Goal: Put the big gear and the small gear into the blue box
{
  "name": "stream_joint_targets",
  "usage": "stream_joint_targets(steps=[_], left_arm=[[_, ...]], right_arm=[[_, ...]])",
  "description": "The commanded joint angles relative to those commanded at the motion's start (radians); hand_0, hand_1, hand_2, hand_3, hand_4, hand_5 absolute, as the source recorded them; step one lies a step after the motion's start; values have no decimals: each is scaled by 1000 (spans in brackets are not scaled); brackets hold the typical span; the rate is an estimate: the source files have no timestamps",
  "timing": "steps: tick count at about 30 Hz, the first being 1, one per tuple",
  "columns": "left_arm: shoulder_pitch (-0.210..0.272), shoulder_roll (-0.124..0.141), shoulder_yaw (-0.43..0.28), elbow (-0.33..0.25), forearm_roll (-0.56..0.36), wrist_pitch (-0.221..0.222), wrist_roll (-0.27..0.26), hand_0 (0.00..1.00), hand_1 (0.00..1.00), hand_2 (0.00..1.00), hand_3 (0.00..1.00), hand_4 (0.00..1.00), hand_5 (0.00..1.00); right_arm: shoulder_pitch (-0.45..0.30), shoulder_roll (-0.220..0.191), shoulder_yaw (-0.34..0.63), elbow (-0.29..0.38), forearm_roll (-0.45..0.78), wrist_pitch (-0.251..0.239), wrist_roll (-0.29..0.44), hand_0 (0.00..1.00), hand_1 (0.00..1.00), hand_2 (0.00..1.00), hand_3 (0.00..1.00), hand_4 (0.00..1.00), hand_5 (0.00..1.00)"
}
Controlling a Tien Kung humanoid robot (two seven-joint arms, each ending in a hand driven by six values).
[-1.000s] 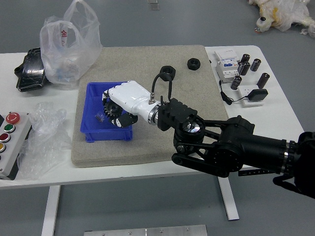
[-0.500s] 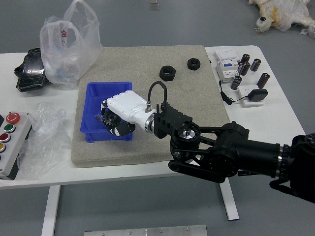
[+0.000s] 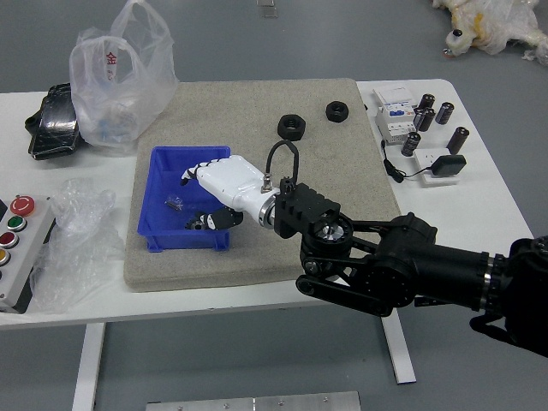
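Observation:
My right hand point(image 3: 190, 199) reaches in from the right over the blue box point(image 3: 154, 229), its white-backed fingers apart from the thumb and blue showing between them. A small greyish, partly clear piece point(image 3: 174, 203) lies on the box floor, left of the fingertips. Dark toothed shapes point(image 3: 199, 222) show low in the box at the thumb's tip; I cannot tell whether they are a gear or part of the thumb. The hand hides the box's right side. Which object is the big or small gear is unclear.
Two black ring-like nuts point(image 3: 291, 128) lie on the beige mat point(image 3: 231, 103) behind the hand. A plastic bag point(image 3: 120, 81) stands behind the box at left, a button panel point(image 3: 21, 248) at far left. Meters, black cylinders point(image 3: 458, 139) and a cable occupy the right.
My right hand's fingers have opened away from the thumb, and the dark toothed object between them no longer shows there. The blue box has shifted slightly toward the near edge.

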Motion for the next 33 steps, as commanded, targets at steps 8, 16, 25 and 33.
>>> stream_joint_targets(steps=[8,16,25,33], left_arm=[[1,-2,2,0,-3,1,-1,646,602,601,684,645,300],[1,-3,4,1,-3,0,-4,646,602,602,683,645,299],[2,-5,3,1,-1,0,-3,646,602,602,683,644,301],[0,-6,4,1,2,-2,-4,646,602,600,682,643,302]], right_arm=[[-35,-49,102,-51,11,-5,5,468,774,815,767,650,201],[-58,-68,135,-163,60,33,28,474,779,820,821,998,544],[-66,-70,90,-249,104,51,49,472,772,815,828,998,572],[-61,-61,22,-315,181,30,51,421,663,603,655,350,161]])
